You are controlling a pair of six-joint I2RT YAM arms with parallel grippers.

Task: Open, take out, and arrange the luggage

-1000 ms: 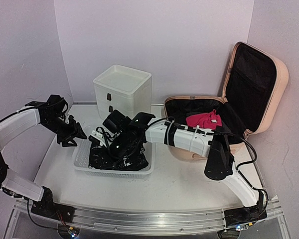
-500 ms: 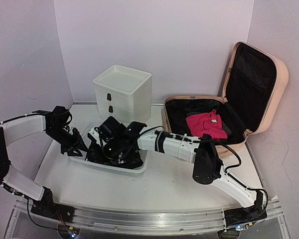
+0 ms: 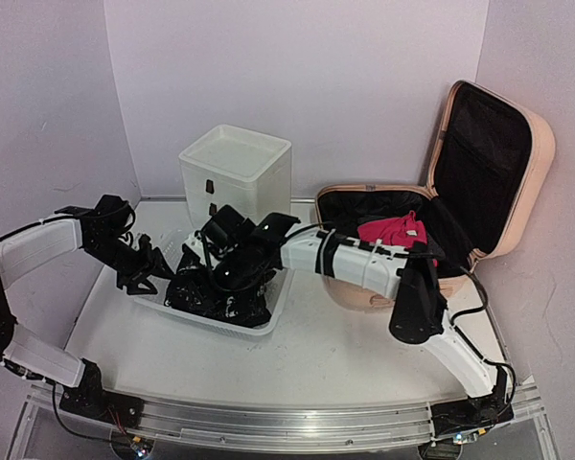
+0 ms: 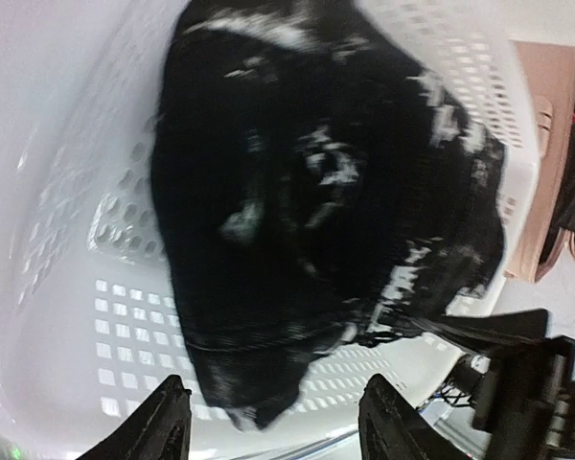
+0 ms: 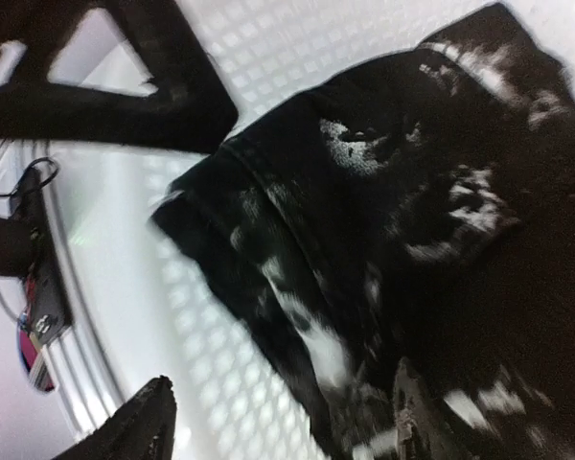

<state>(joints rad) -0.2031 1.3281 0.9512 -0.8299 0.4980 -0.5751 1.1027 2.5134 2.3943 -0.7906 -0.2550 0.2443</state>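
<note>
Open luggage (image 3: 544,158) well right of left fingers (image 4: 168,426) and right fingers (image 5: 151,422), both wide, over black garment (image 3: 211,292)

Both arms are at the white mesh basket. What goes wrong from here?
1. The basket looks tilted, with the left fingers at its rim. A nudge may tip it or spill the black garment.
2. The right fingers stand open just over that garment, so the fabric may snag when they pull away.
3. Both arms crowd one basket, so they could collide.

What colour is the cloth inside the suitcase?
The cloth is pinkish red; top view shows it best.
</note>
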